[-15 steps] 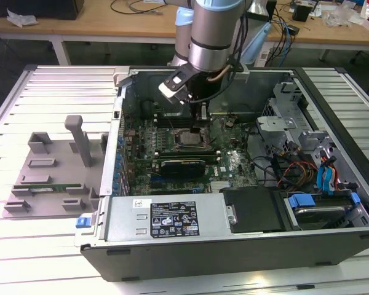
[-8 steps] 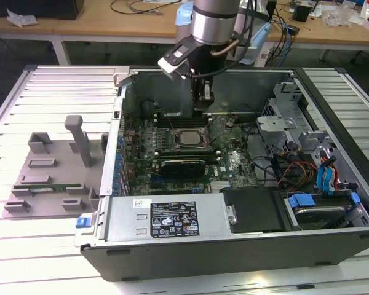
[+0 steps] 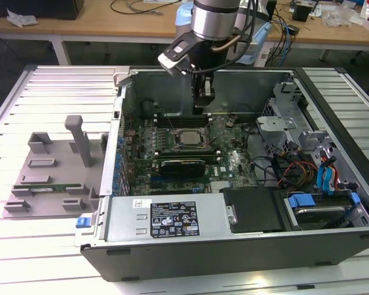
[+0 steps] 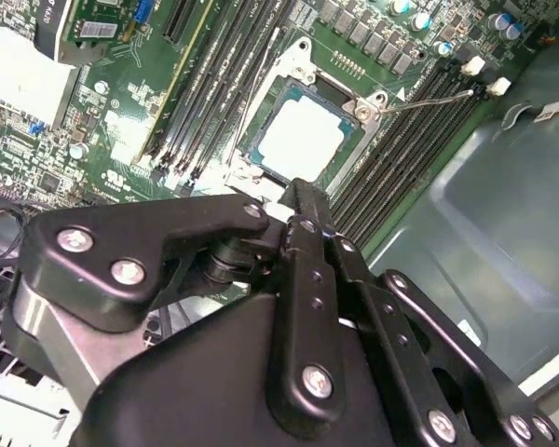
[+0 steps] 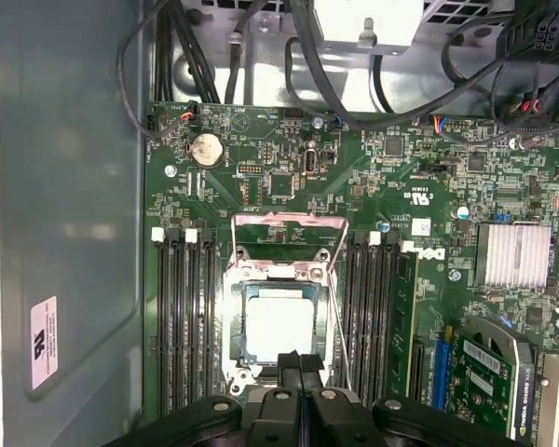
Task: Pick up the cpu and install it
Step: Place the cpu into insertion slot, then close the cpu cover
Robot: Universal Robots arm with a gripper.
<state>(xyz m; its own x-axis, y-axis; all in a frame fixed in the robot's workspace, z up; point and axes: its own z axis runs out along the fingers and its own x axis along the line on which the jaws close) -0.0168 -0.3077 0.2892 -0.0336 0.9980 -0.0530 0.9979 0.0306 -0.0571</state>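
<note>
The cpu point(image 3: 187, 136) lies flat in the open socket of the green motherboard point(image 3: 234, 161), its silver-grey top facing up. Both wrist views show the cpu point(image 4: 298, 140) point(image 5: 279, 321) seated inside the metal socket frame, with nothing touching it. My gripper point(image 3: 203, 109) hangs inside the computer case, just behind and above the socket in the exterior view. Its black fingertips point(image 5: 289, 361) are pressed together, so the gripper point(image 4: 299, 192) is shut and holds nothing. In both wrist views the tips sit at the socket's edge, a little above the board.
The open case point(image 3: 172, 218) has tall metal walls all round. Memory slots point(image 5: 182, 317) flank the socket, and a thin socket lever point(image 4: 429, 98) sticks out beside it. Cables and drive bays point(image 3: 307, 178) crowd the exterior view's right. A grey fixture point(image 3: 52, 175) holding a green memory stick stands outside on the left.
</note>
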